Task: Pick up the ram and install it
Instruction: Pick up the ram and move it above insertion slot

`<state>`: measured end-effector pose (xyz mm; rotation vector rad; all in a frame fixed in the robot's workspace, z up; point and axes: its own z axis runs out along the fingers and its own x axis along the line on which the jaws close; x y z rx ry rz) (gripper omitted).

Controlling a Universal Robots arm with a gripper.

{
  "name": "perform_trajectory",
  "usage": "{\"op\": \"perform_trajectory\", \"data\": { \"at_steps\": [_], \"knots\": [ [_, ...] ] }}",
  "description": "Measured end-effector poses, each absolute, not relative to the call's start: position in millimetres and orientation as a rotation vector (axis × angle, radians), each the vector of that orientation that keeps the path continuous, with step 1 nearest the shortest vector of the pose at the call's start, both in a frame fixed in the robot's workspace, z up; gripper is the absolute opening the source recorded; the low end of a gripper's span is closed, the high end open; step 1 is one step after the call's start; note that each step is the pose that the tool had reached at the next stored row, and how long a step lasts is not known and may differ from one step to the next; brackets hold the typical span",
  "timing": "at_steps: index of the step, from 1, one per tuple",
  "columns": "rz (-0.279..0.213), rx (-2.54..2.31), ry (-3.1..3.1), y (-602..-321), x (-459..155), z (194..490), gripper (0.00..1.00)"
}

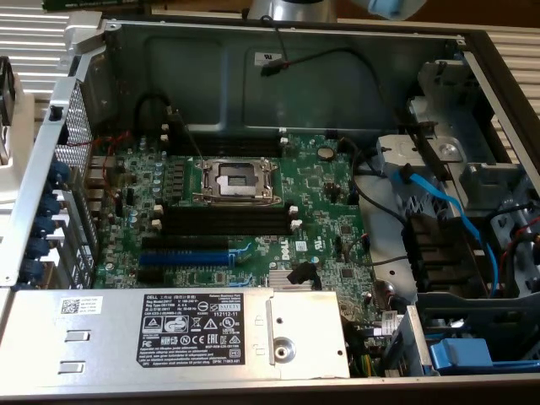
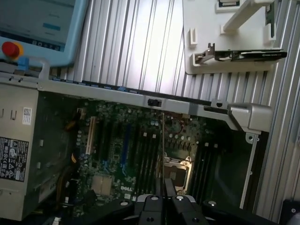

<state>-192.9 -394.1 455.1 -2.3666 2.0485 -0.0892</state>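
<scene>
In the wrist view my gripper (image 2: 164, 186) is shut on the ram (image 2: 162, 140). The ram shows edge-on as a thin dark-green strip running out from between the fingers. It hangs above the open computer case, over the green motherboard (image 2: 117, 140), in line with the black memory slots (image 2: 146, 154) beside the CPU socket (image 2: 176, 166). In the exterior view the motherboard (image 1: 321, 202) lies in the case. Its black memory slots (image 1: 228, 221) sit just below the CPU socket (image 1: 236, 179), with white latches at their ends. A part of the arm (image 1: 287, 8) shows above the case's back wall.
A blue expansion slot (image 1: 181, 256) lies below the memory slots. The grey power supply (image 1: 169, 333) fills the front. Drive cage and blue cables (image 1: 439, 202) stand on the exterior view's right. Outside the case are a white holder (image 2: 201, 42) and a pendant with a red button (image 2: 11, 48).
</scene>
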Motion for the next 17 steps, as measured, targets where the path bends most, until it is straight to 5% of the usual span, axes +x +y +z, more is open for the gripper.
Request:
{"op": "perform_trajectory", "data": {
  "at_steps": [17],
  "knots": [
    [-0.093,-2.298,2.122,-394.3,-152.1,445.6,0.12]
  ]
}}
